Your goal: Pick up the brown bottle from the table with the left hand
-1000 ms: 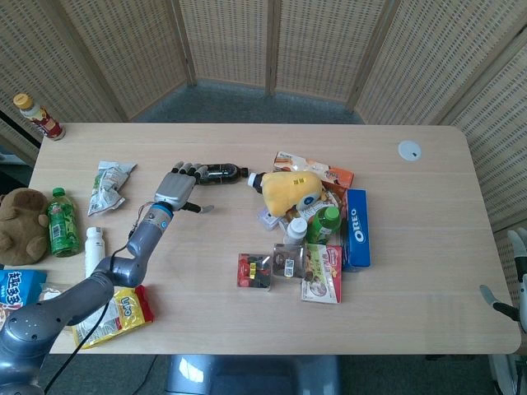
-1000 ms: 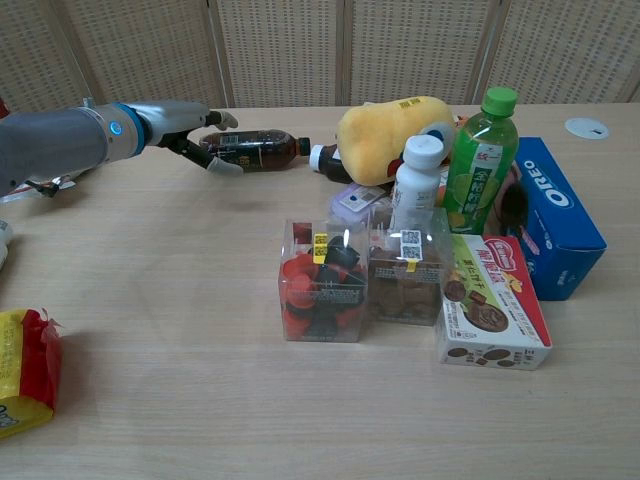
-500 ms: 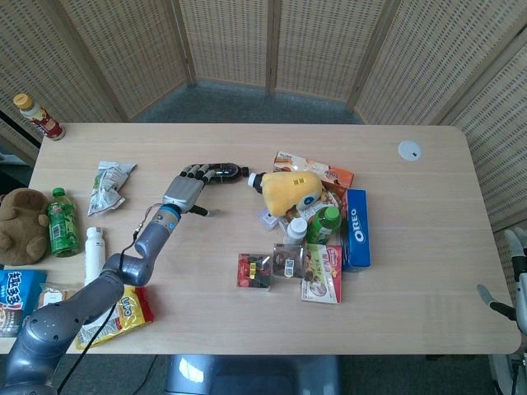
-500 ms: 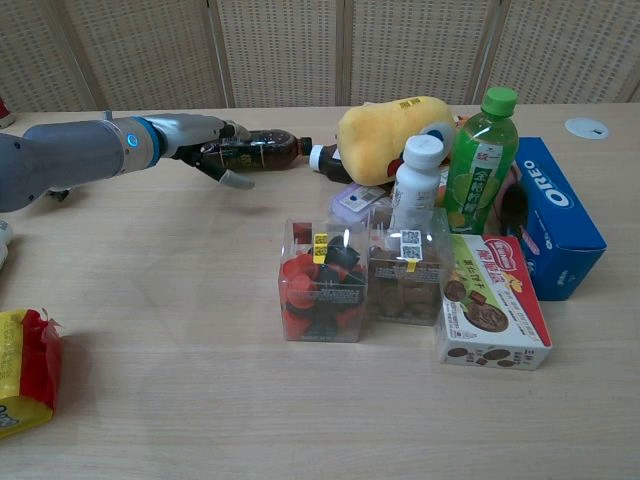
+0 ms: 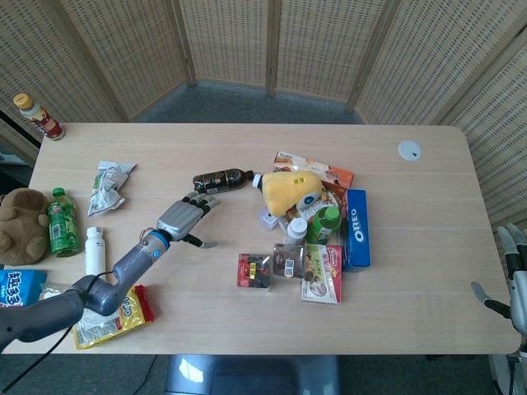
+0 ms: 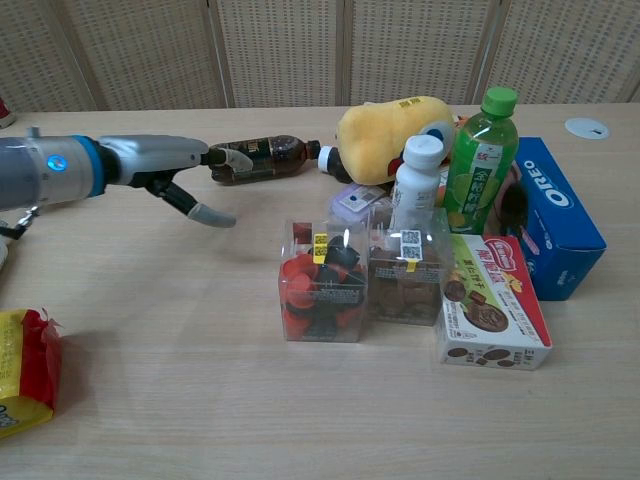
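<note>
The left hand (image 5: 183,220) hovers over the desk (image 5: 412,247) with its fingers spread, grasping nothing. Just beyond its fingertips, the brown bottle (image 5: 221,178) lies on its side, its cap near the yellow plush toy (image 5: 290,190). The right hand (image 5: 512,284) shows only partly at the edge; I cannot tell its state.

Your left hand (image 5: 183,219) has a silver-grey metal back, and its fingers (image 6: 212,215) are dark with pale grey tips. At the wrist you see a bright blue ring (image 6: 91,165) and a small glowing blue light (image 6: 54,164) on the smooth grey forearm (image 5: 123,269). A thin black cable (image 5: 134,239) runs along that arm. Down at the right edge of the head view, your right hand (image 5: 512,280) shows only as pale grey fingers with dark parts.
</note>
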### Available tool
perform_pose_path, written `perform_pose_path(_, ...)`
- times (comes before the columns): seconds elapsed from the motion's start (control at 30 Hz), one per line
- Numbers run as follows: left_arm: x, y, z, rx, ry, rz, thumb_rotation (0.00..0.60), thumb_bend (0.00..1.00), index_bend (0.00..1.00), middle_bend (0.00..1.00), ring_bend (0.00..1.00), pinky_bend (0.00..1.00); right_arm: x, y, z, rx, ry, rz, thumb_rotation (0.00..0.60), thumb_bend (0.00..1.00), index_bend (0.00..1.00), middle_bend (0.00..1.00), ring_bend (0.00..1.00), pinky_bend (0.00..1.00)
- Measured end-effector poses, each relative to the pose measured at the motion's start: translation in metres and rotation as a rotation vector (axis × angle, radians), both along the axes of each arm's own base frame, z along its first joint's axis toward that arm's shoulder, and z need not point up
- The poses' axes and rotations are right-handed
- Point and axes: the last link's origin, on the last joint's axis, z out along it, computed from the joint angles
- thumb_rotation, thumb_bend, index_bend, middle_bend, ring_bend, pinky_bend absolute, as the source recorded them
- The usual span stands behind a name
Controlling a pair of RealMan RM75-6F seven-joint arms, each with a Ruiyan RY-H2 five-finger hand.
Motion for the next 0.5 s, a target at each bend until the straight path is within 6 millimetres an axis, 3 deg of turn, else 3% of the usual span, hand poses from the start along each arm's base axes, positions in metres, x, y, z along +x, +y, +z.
perform_pose_path(0.1, -0.007, -0.018, 0.026, 0.022, -0.031, 0.003, 0.256, 0.21, 0.00, 0.00, 0.00, 0.00, 0.001, 0.001, -0.001, 0.005, -0.005, 0.003, 0.583, 0.21, 0.00, 0.00, 0.00, 0.00)
perform_pose_path(0.2, -0.012, -0.022, 0.047, 0.090, -0.057, 0.004, 0.255, 0.21, 0.00, 0.00, 0.00, 0.00, 0.001, 0.003, -0.002, 0.004, -0.008, 0.005, 0.585, 0.21, 0.00, 0.00, 0.00, 0.00)
perform_pose_path(0.3, -0.015, -0.018, 0.047, 0.124, -0.057, 0.013, 0.258, 0.21, 0.00, 0.00, 0.00, 0.00, 0.001, 0.006, -0.001, -0.002, -0.009, 0.003, 0.588, 0.20, 0.00, 0.00, 0.00, 0.00)
perform_pose_path(0.5, -0.018, 0.006, 0.026, 0.155, -0.021, 0.040, 0.272, 0.21, 0.00, 0.00, 0.00, 0.00, -0.003, 0.012, 0.005, -0.016, -0.001, -0.019, 0.586, 0.20, 0.00, 0.00, 0.00, 0.00)
